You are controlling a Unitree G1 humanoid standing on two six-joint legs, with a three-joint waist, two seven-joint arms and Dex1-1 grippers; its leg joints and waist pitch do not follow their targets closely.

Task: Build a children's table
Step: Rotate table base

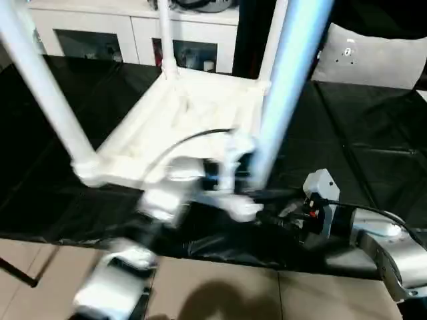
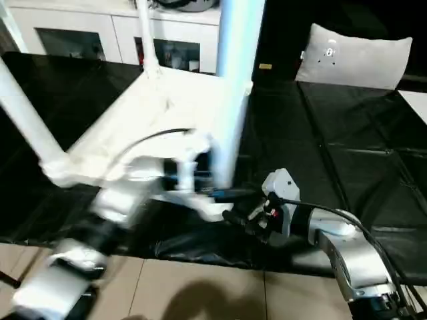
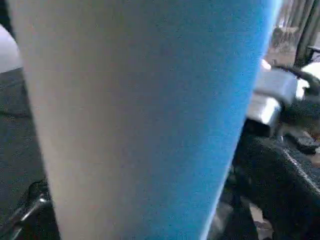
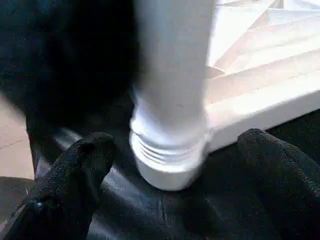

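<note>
Silver forearms (image 2: pixel 347 257), black cables, black claw fingers (image 4: pixel 75 170).

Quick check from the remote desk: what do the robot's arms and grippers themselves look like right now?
Both forearms are silver metal. The right arm carries a grey-white block at the wrist, with a black cable looping over it. The right gripper has two black, textured, rounded fingers. The left arm also trails a black cable.
</note>
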